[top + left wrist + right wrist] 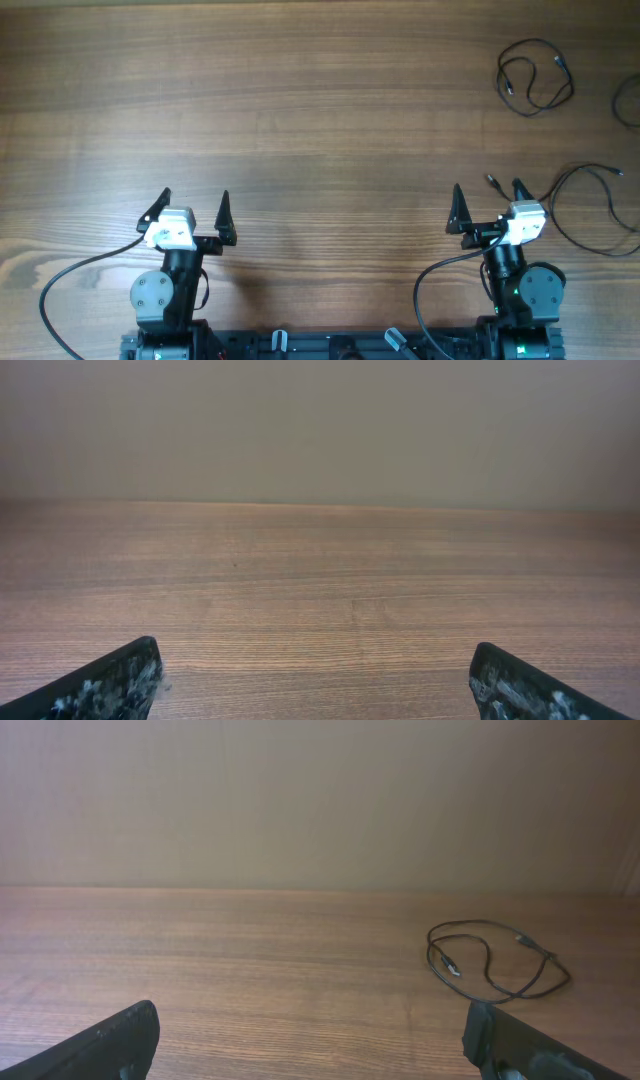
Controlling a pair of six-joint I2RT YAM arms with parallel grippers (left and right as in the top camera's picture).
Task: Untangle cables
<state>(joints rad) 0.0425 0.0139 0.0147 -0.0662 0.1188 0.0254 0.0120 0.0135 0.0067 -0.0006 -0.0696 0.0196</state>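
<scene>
Three thin black cables lie apart as loose strands on the right of the wooden table. One cable [501, 72] is coiled in a loop at the far right; the right wrist view shows that same loop [430, 952] ahead and to the right. A second cable [553, 200] curves just right of my right gripper [488, 195], its plug end close to the gripper's right finger. A third cable [618, 100] is cut off by the right edge. My right gripper [312, 1020] is open and holds nothing. Far from them, my left gripper [195, 200] [315, 660] is also open over bare wood.
Thicker black wires [75, 275] run from both grippers toward the near edge. A plain beige wall [320, 430] rises behind the table's far edge.
</scene>
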